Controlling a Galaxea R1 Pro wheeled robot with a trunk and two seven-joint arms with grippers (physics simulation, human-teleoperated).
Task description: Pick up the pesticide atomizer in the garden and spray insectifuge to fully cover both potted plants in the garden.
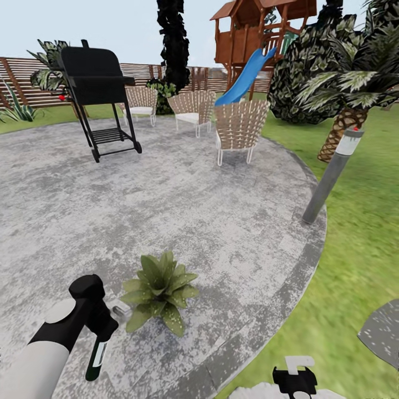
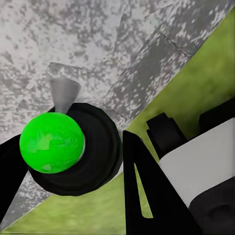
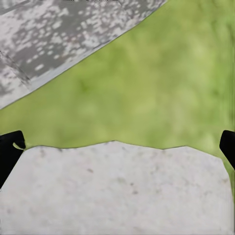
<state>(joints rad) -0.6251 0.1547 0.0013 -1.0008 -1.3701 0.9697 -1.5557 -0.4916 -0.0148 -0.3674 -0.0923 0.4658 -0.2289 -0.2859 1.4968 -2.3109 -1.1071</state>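
Observation:
My left gripper (image 1: 95, 324) is shut on the pesticide atomizer (image 1: 97, 354), a slim dark bottle with a white label that hangs downward from the fingers over the round grey patio (image 1: 210, 221) of the garden. Just to its right stands a potted plant (image 1: 160, 289), a low rosette of pointed speckled green leaves. In the left wrist view the atomizer (image 2: 85, 156) appears end-on as a dark round body with a bright green ball and a small grey cone, held between the black fingers (image 2: 147, 191). My right gripper (image 1: 294, 378) is low at the front, open (image 3: 117, 147) over a pale stone and grass.
A tilted grey bollard lamp (image 1: 331, 180) stands at the patio's right rim. A black grill (image 1: 100, 91) and wicker chairs (image 1: 240, 128) are at the back, with a palm (image 1: 346, 105), a playhouse with a blue slide (image 1: 246, 75) and a wooden fence (image 1: 27, 77). A stepping stone (image 1: 383, 332) lies in the lawn on the right.

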